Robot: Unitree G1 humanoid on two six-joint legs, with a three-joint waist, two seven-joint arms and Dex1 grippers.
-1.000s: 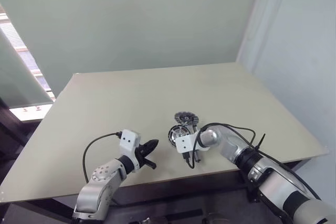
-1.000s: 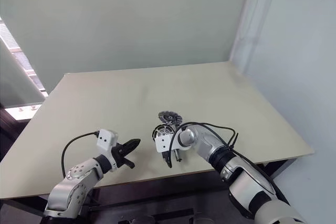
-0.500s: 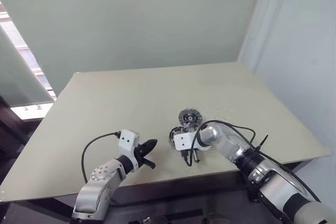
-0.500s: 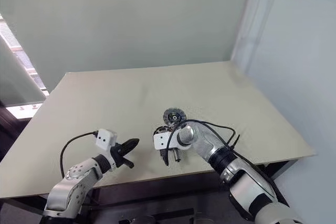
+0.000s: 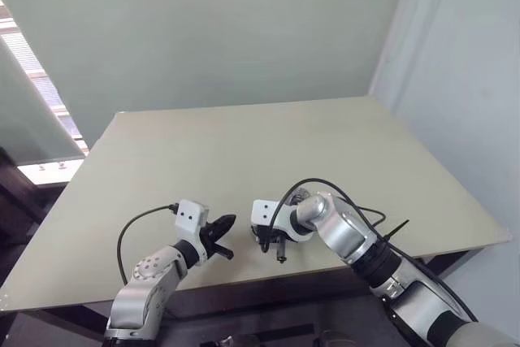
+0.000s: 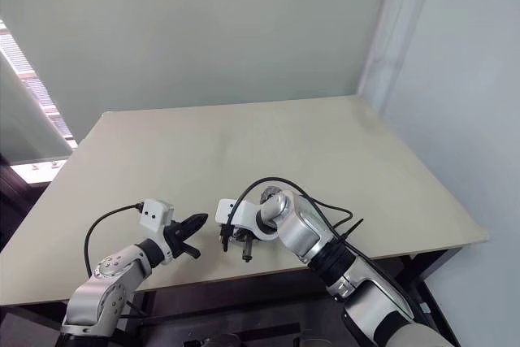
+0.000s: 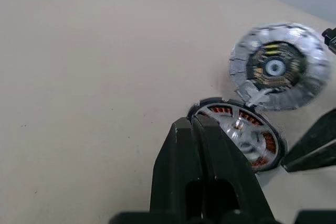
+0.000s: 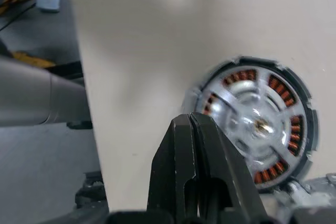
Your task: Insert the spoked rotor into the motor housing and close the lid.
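Beside the motor housing (image 8: 252,129) on the bench (image 5: 244,144), the lid (image 7: 276,66) lies off; rotor seemingly seated, closing remains. Left hand (image 7: 202,129) and right hand (image 8: 191,127) pinched together, empty.

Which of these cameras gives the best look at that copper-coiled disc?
The right wrist view: the motor housing lies close and nearly whole, copper windings clear. The left wrist view shows it partly behind that tool's fingers; in the head views the right arm mostly hides it.

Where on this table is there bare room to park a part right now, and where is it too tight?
Free: the beige table from the parts to its far edge, plus both side stretches. Tight: the near edge, where the black left gripper and right gripper flank the copper-wound round motor housing, with the grey ridged lid just beside it.
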